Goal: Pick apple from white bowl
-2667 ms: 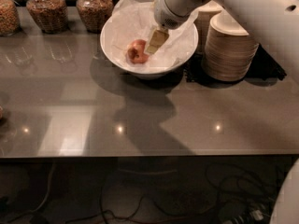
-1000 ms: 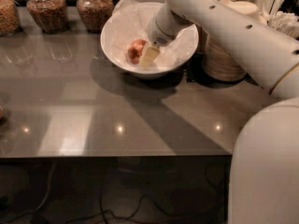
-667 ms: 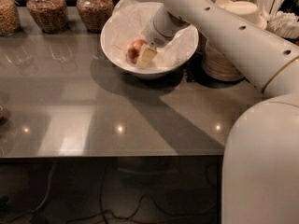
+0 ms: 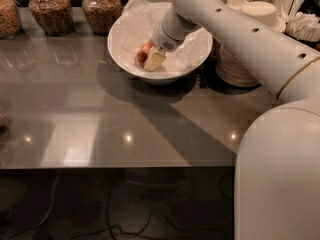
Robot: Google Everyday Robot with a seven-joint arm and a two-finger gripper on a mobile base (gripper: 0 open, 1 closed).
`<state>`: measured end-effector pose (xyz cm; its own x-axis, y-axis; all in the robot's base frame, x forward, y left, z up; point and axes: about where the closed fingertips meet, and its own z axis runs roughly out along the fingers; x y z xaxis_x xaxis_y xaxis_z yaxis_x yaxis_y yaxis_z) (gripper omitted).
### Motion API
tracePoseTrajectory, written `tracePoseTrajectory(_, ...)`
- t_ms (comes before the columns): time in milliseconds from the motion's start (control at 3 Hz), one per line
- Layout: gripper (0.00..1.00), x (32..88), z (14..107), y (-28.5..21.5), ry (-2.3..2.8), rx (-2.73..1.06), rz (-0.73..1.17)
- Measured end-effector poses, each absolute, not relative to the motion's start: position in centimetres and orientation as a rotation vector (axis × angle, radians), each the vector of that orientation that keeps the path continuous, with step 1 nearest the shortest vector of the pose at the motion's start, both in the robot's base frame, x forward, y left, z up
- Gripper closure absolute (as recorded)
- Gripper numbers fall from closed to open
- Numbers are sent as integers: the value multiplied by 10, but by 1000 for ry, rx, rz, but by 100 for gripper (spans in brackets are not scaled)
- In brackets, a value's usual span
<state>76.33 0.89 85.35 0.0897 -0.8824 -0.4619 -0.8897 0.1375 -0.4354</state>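
Note:
The white bowl (image 4: 122,59) stands at the back middle of the grey counter, lined with crinkled white paper. The small reddish-orange apple (image 4: 143,53) lies inside it, left of centre, partly covered. My gripper (image 4: 153,59) reaches down into the bowl from the upper right. Its cream fingertip (image 4: 154,60) sits right against the apple's right side. The arm hides the far side of the apple and the other finger.
Three glass jars of grains (image 4: 49,9) stand along the back left. A stack of beige disposable bowls (image 4: 241,64) stands right of the white bowl, with cutlery (image 4: 295,14) behind. My arm spans the right side.
The gripper has moved left and deeper into the bowl, from beside the apple to right against it. The apple now shows less. The arm fills more of the right side.

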Motion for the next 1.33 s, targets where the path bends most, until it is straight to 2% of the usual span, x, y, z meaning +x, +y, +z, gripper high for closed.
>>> tracePoseTrajectory(333,94,755,865,4,1752,-1717,-5)
tracePoseTrajectory(667,100,741,892,-9,1719,-1697,-34)
tracePoseTrajectory(1000,100,716,922,-30,1670,-1649,-35)
tracePoseTrajectory(1333,100,681,944,-48,1604,-1548,44)
